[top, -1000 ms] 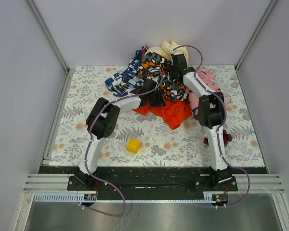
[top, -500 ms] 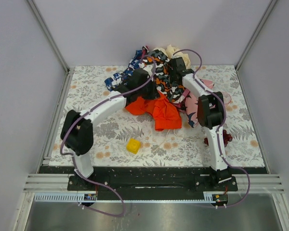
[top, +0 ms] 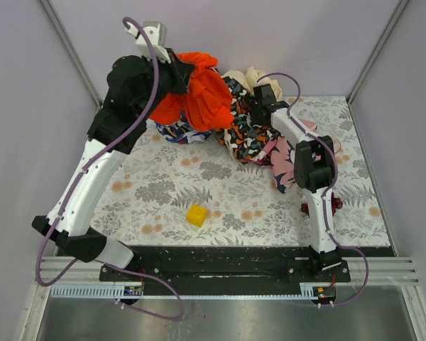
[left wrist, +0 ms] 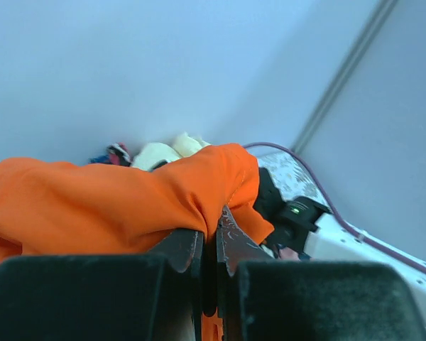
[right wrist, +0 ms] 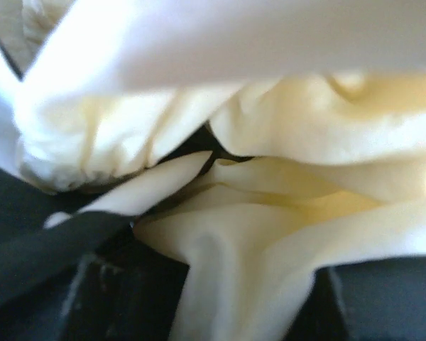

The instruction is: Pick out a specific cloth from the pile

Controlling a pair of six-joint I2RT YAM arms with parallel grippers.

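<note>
Cloth (top: 202,96) aloft (partly behind left arm (top: 92,177))

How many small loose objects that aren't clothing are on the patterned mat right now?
2: the yellow block near the front middle, and a dark red object partly hidden behind the right arm. The pile may hide others.

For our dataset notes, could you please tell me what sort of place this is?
Probably a lab robot enclosure: grey wall panels in aluminium framing, a fern-printed tabletop, a white left arm and right arm bolted to a black base rail.
</note>
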